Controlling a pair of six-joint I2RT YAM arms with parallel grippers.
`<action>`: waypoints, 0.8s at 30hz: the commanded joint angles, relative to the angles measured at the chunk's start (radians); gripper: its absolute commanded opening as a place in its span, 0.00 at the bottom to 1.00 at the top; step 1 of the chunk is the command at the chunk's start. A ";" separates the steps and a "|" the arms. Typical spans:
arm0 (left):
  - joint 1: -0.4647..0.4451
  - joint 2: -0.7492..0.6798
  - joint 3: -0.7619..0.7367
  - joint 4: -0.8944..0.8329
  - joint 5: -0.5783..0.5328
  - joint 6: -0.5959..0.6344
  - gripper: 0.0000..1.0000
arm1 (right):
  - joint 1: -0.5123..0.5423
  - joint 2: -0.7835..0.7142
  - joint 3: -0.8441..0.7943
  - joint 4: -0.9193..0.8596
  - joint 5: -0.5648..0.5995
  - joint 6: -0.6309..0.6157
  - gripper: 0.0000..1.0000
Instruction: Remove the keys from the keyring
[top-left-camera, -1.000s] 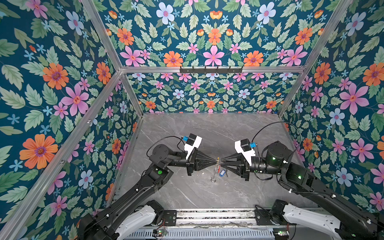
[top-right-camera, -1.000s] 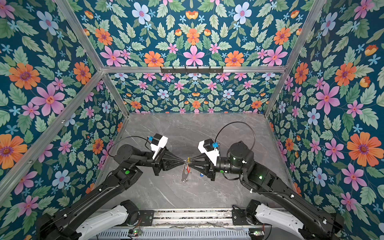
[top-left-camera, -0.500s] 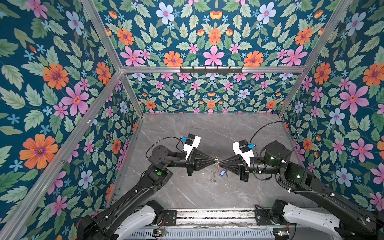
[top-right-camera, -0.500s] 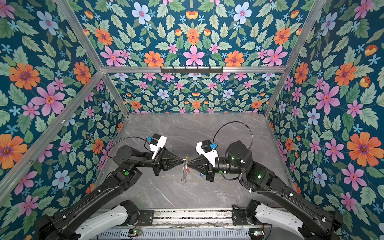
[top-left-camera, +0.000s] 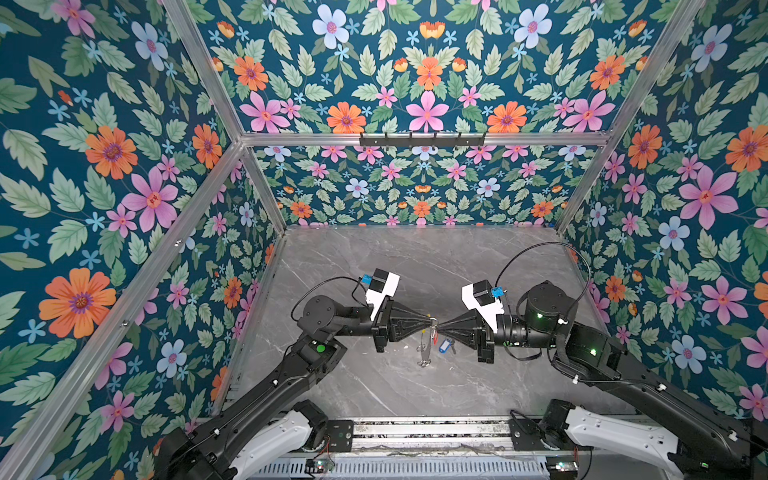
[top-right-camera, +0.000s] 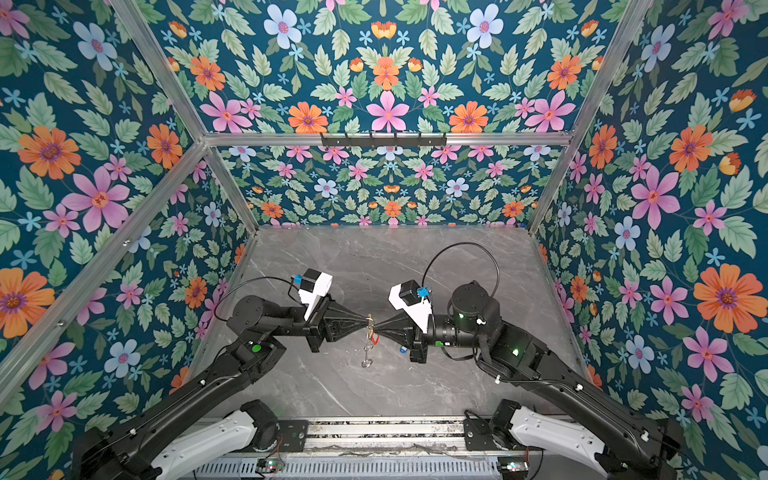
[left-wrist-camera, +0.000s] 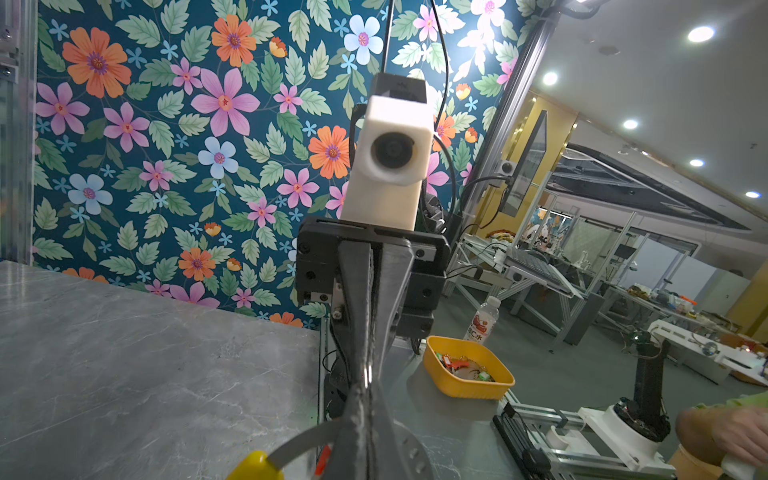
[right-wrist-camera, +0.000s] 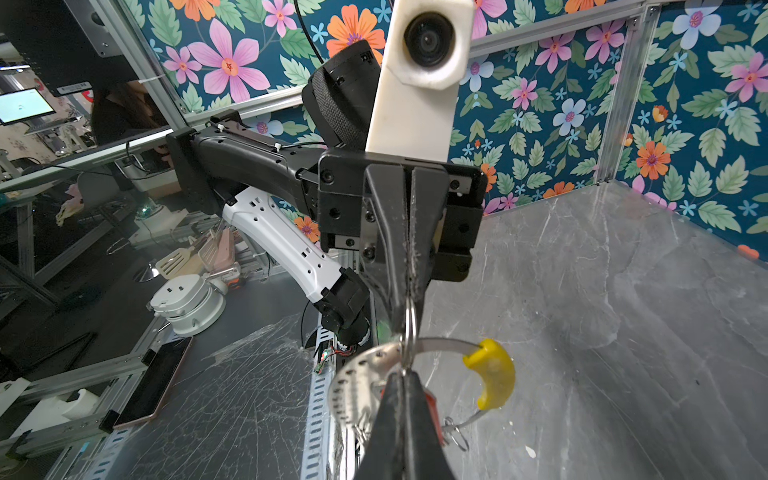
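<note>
The right gripper (top-left-camera: 438, 325) is now pinched shut, where a second ago its jaws stood a little apart. Its arm also stands nearer the left gripper (top-left-camera: 429, 321): the white wrist camera (top-left-camera: 482, 296) sits closer in, and the two tips meet more tightly. The left gripper itself sits a touch further back than before, so the meeting point and the keys (top-left-camera: 424, 353) hanging under its tip lie slightly more toward that arm's base. In the right wrist view the closed tips now sit at the keyring (right-wrist-camera: 440, 341) — just beside the left gripper's tips.
</note>
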 joint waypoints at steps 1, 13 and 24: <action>0.000 0.012 -0.021 0.178 -0.036 -0.076 0.00 | 0.007 0.002 -0.008 -0.002 0.011 -0.010 0.00; -0.001 0.035 -0.047 0.266 -0.025 -0.125 0.00 | 0.015 -0.023 -0.019 0.000 0.056 -0.001 0.00; 0.000 0.011 -0.048 0.177 -0.056 -0.055 0.00 | 0.016 -0.082 -0.045 0.165 0.120 0.091 0.38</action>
